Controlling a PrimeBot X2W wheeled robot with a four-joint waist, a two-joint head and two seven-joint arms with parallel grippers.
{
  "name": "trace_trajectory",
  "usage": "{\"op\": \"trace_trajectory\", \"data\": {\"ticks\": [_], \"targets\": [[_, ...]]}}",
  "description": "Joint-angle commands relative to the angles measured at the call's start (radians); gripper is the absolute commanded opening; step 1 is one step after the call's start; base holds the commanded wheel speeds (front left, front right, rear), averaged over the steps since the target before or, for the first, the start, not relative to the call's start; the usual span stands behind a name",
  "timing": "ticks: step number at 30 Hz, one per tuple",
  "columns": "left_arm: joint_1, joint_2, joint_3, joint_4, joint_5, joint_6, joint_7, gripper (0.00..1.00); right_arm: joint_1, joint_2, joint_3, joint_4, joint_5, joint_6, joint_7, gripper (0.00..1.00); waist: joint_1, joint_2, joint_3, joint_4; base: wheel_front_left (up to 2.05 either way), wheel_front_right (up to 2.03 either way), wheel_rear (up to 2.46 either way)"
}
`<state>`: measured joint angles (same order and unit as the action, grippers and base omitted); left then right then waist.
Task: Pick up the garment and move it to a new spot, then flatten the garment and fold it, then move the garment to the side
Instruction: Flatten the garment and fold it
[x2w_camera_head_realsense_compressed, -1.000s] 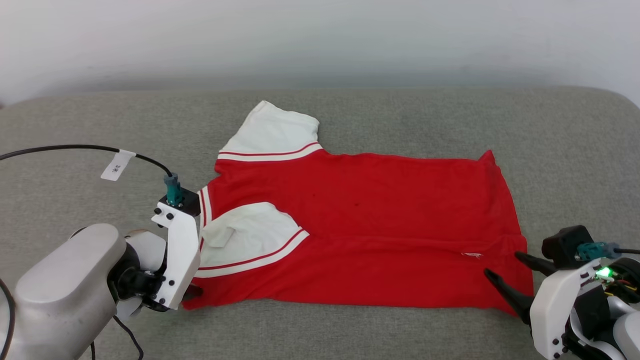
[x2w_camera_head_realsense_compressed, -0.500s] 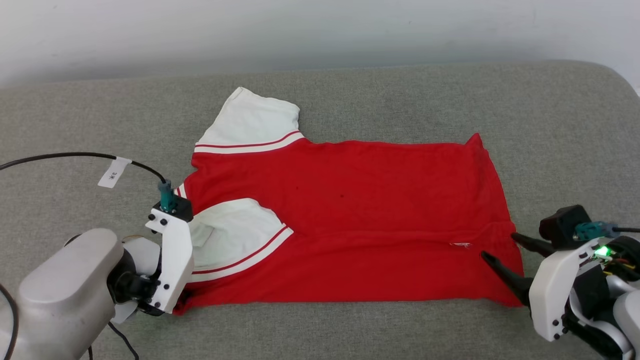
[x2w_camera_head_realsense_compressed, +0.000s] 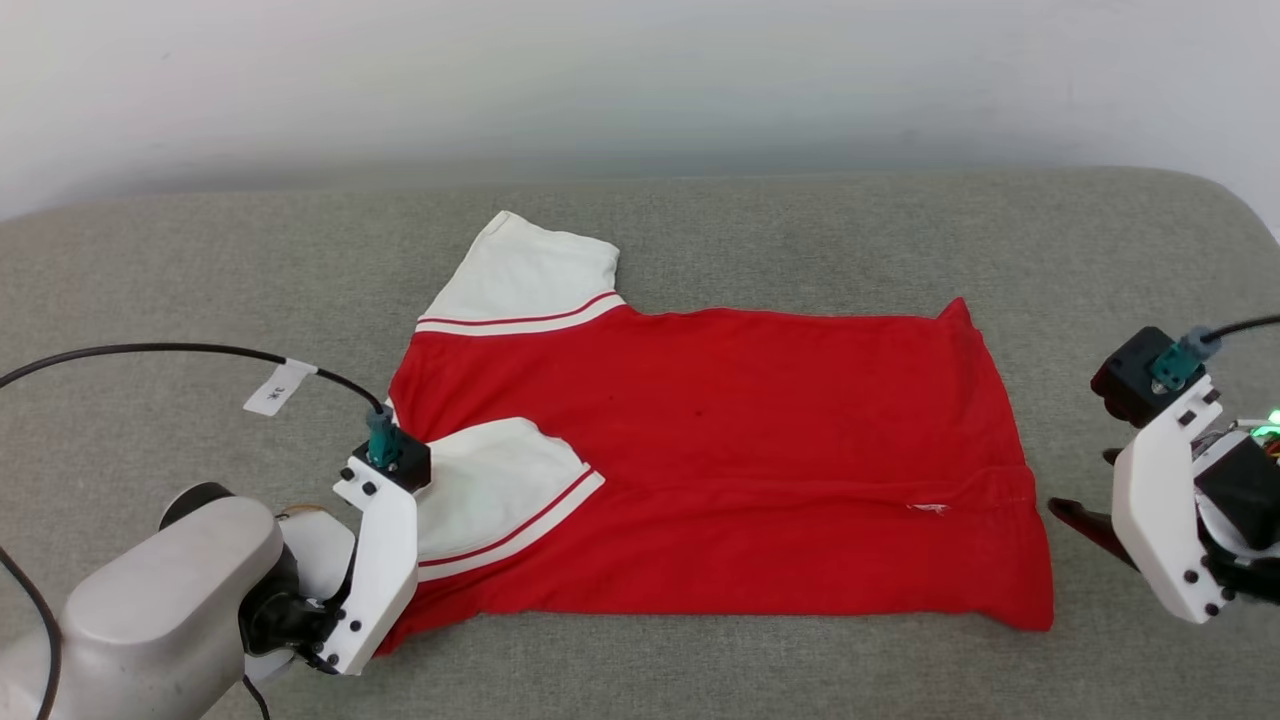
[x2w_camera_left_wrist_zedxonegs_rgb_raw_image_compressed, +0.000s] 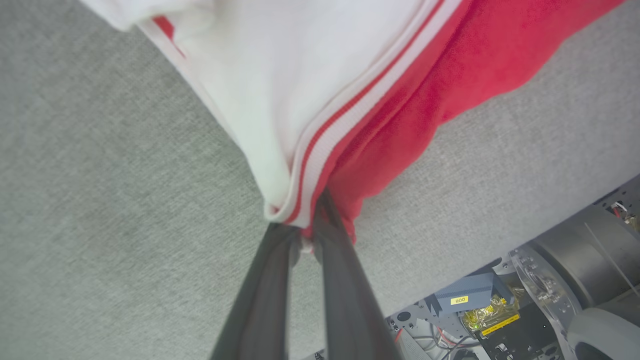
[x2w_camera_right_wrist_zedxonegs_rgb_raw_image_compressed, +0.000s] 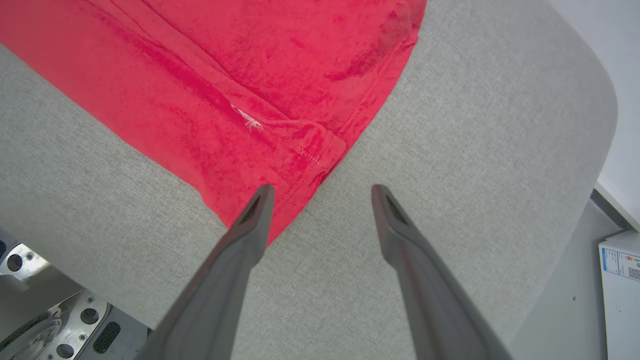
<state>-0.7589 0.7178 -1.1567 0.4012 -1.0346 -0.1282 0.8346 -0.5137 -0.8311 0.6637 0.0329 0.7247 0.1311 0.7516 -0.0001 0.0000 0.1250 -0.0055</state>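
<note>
The garment (x2w_camera_head_realsense_compressed: 720, 450) lies flat on the grey padded table (x2w_camera_head_realsense_compressed: 800, 230), red body spread to the right, one white sleeve (x2w_camera_head_realsense_compressed: 530, 275) at the back left and another (x2w_camera_head_realsense_compressed: 490, 490) folded onto the body near me. My left gripper (x2w_camera_left_wrist_zedxonegs_rgb_raw_image_compressed: 305, 230) is shut on the garment's (x2w_camera_left_wrist_zedxonegs_rgb_raw_image_compressed: 450, 65) near left corner, pinching the striped sleeve trim and red cloth. My right gripper (x2w_camera_right_wrist_zedxonegs_rgb_raw_image_compressed: 320, 192) is open just off the garment's (x2w_camera_right_wrist_zedxonegs_rgb_raw_image_compressed: 225, 75) near right hem corner; one finger (x2w_camera_head_realsense_compressed: 1085, 522) shows beside that edge. A small white mark is visible on the upturned side near the right hem.
The table's rounded right end (x2w_camera_right_wrist_zedxonegs_rgb_raw_image_compressed: 575, 100) and near edge (x2w_camera_head_realsense_compressed: 700, 690) are close to both arms. A black cable with a white tag (x2w_camera_head_realsense_compressed: 280, 388) arcs over the left arm. Robot base parts (x2w_camera_left_wrist_zedxonegs_rgb_raw_image_compressed: 500, 310) sit below the near edge. A white box (x2w_camera_right_wrist_zedxonegs_rgb_raw_image_compressed: 620, 265) stands on the floor at right.
My left gripper has shut on the garment's near left corner. My right gripper, still open, has drawn back to the right off the hem. The head camera has also shifted.
</note>
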Motion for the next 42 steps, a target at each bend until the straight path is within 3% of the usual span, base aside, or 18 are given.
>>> {"op": "trace_trajectory", "data": {"ticks": [1,6,10,15,16,23,25,26,32,42], "targets": [[-0.014,0.006,-0.013,-0.011,-0.001,-0.001,-0.008,0.0,-0.037,-0.016,0.022,0.013,0.03,-0.001,0.053,1.0,0.0001,0.0,0.004,0.008,0.0,0.0,0.0],[-0.044,0.009,-0.045,-0.033,0.004,-0.001,-0.03,0.0,-0.072,-0.013,0.041,0.096,0.138,-0.001,0.21,1.0,0.0001,0.0,0.021,0.024,0.0,0.0,0.0],[-0.063,0.008,-0.064,-0.043,0.005,-0.002,-0.046,0.0,-0.048,0.017,0.042,0.168,0.173,-0.001,0.272,1.0,0.0001,0.0,0.036,0.033,0.0,0.0,0.0],[-0.081,0.015,-0.084,-0.049,0.007,-0.002,-0.062,0.0,-0.022,0.073,0.024,0.237,0.2,-0.001,0.26,1.0,0.0001,0.0,0.057,0.041,0.0,0.0,0.0],[-0.095,0.016,-0.097,-0.048,0.005,-0.001,-0.079,0.0,0.008,0.128,0.034,0.279,0.209,-0.001,0.239,1.0,0.0001,0.0,0.08,0.046,0.0,0.0,0.0],[-0.104,0.013,-0.109,-0.036,-0.004,0.001,-0.1,0.0,0.047,0.195,0.076,0.33,0.227,-0.001,0.202,1.0,0.0001,0.0,0.111,0.045,0.0,0.0,0.0],[-0.103,0.011,-0.113,-0.03,-0.006,0.001,-0.106,0.0,0.041,0.208,0.091,0.334,0.217,-0.001,0.176,0.12,0.0001,0.0,0.116,0.043,0.0,0.0,0.0],[-0.1,0.011,-0.115,-0.026,-0.011,0.001,-0.11,0.0,0.037,0.212,0.098,0.336,0.219,-0.001,0.166,0.0,0.0001,0.0,0.117,0.041,0.0,0.0,0.0],[-0.059,0.025,-0.123,-0.009,-0.024,0.001,-0.124,0.0,-0.003,0.171,0.122,0.308,0.224,0.0,0.102,0.0,0.0001,0.0,0.069,0.03,0.0,0.0,0.0],[0.04,0.101,-0.123,-0.072,-0.051,0.0,-0.153,0.0,0.046,0.034,0.17,0.18,0.273,-0.001,0.027,0.0,0.0001,0.0,-0.047,0.023,0.0,0.0,0.0]]}}
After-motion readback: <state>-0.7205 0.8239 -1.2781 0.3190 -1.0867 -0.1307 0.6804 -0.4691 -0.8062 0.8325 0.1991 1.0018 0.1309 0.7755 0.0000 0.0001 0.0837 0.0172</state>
